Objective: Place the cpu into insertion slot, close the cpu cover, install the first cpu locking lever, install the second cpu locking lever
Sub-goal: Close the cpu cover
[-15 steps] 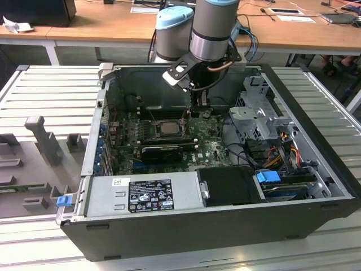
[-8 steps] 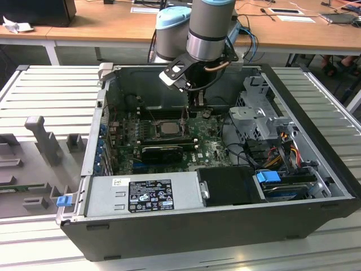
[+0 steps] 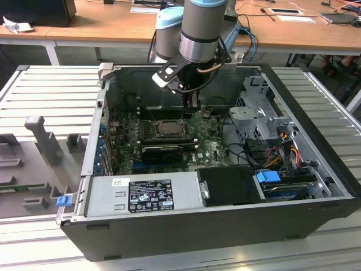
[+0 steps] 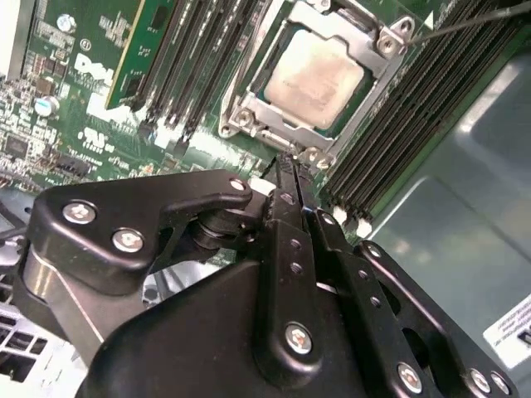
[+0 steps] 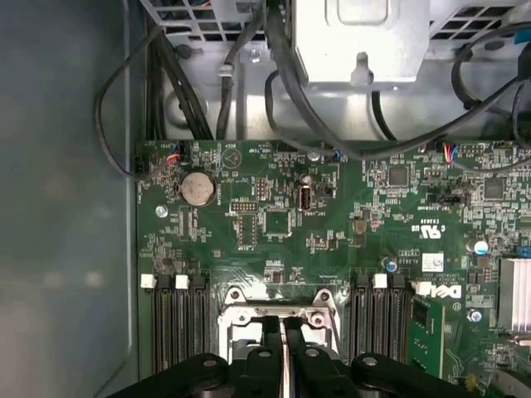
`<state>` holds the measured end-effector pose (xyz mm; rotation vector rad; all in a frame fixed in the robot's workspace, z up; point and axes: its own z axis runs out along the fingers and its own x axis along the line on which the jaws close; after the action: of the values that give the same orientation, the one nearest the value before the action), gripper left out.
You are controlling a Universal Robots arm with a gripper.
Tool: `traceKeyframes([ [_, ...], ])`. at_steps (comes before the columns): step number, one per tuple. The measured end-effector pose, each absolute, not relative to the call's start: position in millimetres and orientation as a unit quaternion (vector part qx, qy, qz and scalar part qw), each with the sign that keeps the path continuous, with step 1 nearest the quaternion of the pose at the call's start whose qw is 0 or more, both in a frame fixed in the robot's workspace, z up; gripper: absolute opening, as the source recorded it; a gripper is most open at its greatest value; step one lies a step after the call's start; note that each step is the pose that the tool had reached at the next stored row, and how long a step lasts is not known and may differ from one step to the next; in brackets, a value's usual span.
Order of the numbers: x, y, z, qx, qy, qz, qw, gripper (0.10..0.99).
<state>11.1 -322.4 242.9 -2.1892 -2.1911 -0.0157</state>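
Note:
In the second wrist view the cpu (image 4: 315,79) lies flat in the insertion slot (image 4: 249,124), pale silvery face up. The cpu cover (image 4: 353,29) is down over it, framing its edges. A thin wire lever (image 4: 469,23) rises from the socket's corner. My gripper (image 4: 290,166) is shut, its black fingers (image 4: 286,215) pressed together, with the tips right at the socket's rim. In the first wrist view my gripper (image 5: 282,327) hangs over the socket frame (image 5: 241,315). From the exterior view my gripper (image 3: 192,103) is just behind the insertion slot (image 3: 167,129).
Long black memory slots (image 4: 415,116) flank the socket on both sides. A black card (image 3: 163,151) lies in front of it. The power supply (image 3: 141,195), drive cage (image 3: 256,113), cables (image 3: 276,152) and case walls (image 3: 96,141) ring the motherboard (image 5: 332,224).

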Motion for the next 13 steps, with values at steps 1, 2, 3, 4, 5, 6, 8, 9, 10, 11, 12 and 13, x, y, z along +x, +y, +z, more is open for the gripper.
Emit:
traceKeyframes([
  [1, 8.9, -322.4, 240.9, -0.706, -0.708, -0.005, 0.022, 0.157],
  [2, 7.4, -322.4, 239.7, -0.706, -0.708, -0.005, 0.022, 0.157],
  [3, 4.9, -322.4, 237.5, -0.705, -0.709, -0.006, 0.021, 0.157],
  [4, 1.6, -322.4, 235.9, -0.704, -0.71, -0.006, 0.021, 0.157],
  [5, -0.8, -322.4, 235.5, -0.703, -0.711, -0.006, 0.021, 0.157],
  [6, -2.1, -322.4, 235.1, -0.702, -0.712, -0.006, 0.021, 0.157],
  [8, -4.5, -322.4, 233.3, -0.694, -0.719, -0.005, 0.021, 0.157],
  [9, -5.4, -322.4, 233.1, -0.692, -0.722, -0.005, 0.021, 0.157],
  [10, -7.3, -322.4, 233.1, -0.69, -0.724, -0.006, 0.022, 0.157],
  [11, -9.5, -322.4, 233.0, -0.689, -0.724, -0.006, 0.023, 0.157],
  [12, -11.2, -322.4, 233.0, -0.688, -0.725, -0.007, 0.023, 0.157],
  [13, -13.2, -322.4, 233.0, -0.688, -0.725, -0.008, 0.024, 0.157],
])
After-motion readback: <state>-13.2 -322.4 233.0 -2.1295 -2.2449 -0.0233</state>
